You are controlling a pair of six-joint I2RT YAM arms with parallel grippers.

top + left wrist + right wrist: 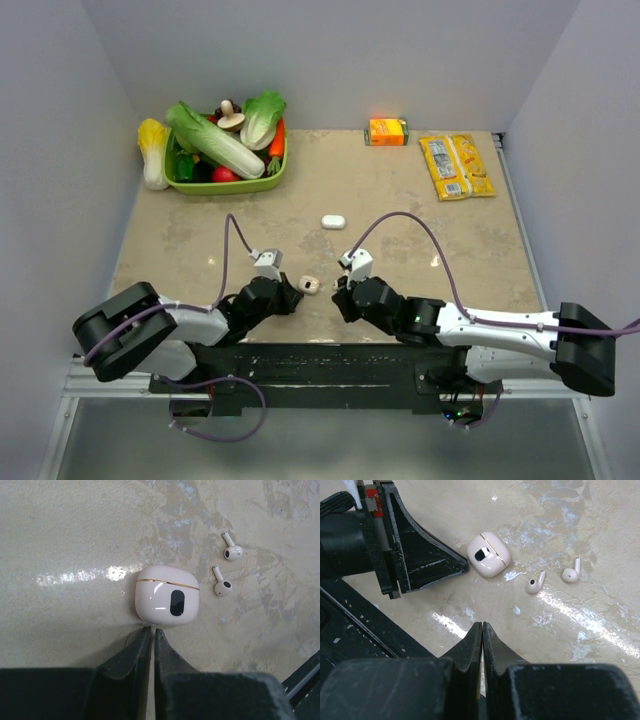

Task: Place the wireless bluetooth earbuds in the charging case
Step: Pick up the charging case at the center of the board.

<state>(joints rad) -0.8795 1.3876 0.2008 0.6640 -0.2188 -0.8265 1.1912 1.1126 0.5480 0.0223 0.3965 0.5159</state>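
Glossy, rounded charging case [167, 596], pale with a gold seam and a black oval window, lies shut on the mottled table [60, 530] near its near edge, two stemmed earbuds [222, 586] loose beside it. The left gripper [151, 630] is pressed together just beside the case; the right gripper [482, 626], pressed together too, sits farther off.

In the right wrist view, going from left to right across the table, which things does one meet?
black left gripper, shut → glossy pale rounded plastic case with a gold seam → small whitish stemmed earbud → second whitish earbud
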